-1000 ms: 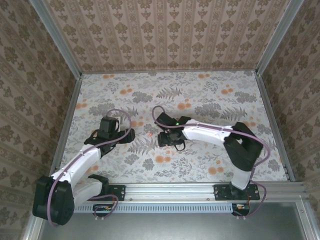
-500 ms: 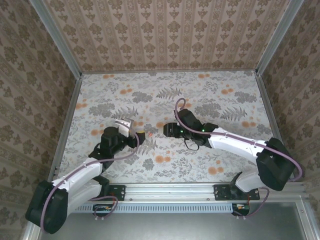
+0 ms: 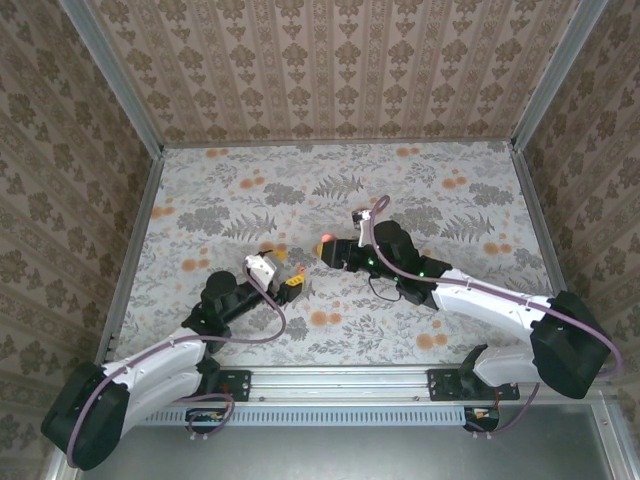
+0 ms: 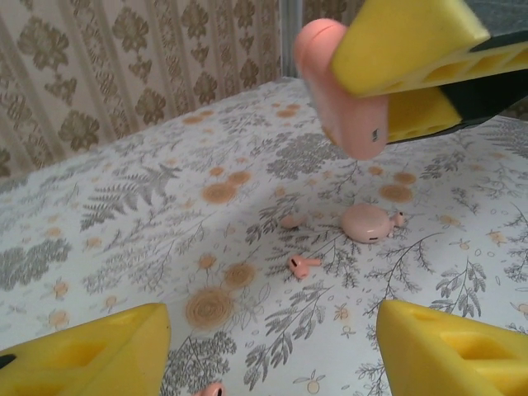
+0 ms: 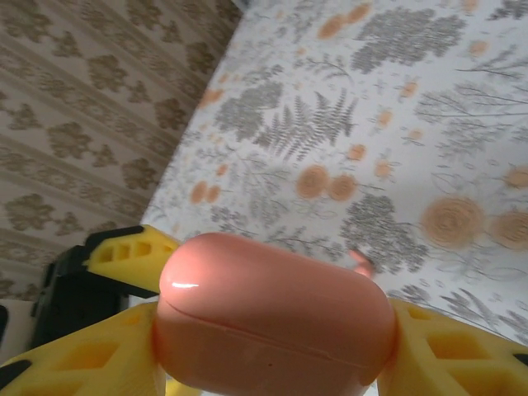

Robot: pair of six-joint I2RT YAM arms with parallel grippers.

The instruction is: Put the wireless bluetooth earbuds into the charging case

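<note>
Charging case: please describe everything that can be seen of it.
The case is a salmon-pink rounded oblong, smooth and glossy like plastic, with a thin seam running around it; it looks shut. The left wrist view shows a small dark dot on it. The right gripper clamps it across its length between yellow fingers, in the air above the table. Nothing else touches it.

The left arm (image 3: 160,355) lies low, reaching toward the middle, and the left pincer (image 3: 284,277) is wide open. The right arm (image 3: 490,300) reaches left, and the right pincer (image 3: 330,247) squeezes the case (image 5: 272,313).
</note>
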